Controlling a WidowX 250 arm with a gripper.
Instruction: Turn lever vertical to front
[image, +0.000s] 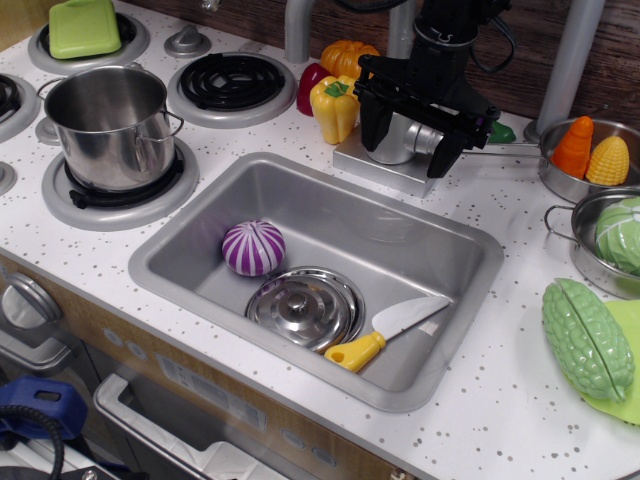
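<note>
Here your gripper (412, 138) stood upper centre-right, black fingers spread apart astride the faucet's rounded body (393, 138), gripping nothing you could see. The lever's short hub stuck out rightward from that body, just above the sink (190, 230).

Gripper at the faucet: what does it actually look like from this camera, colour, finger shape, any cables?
The gripper is all black, with two thick, blocky fingers hanging from a wide black crossbar. Above it sits a black, roughly cylindrical wrist section, with dark cables looping beside it near the top edge. No markings or labels are readable.
</note>
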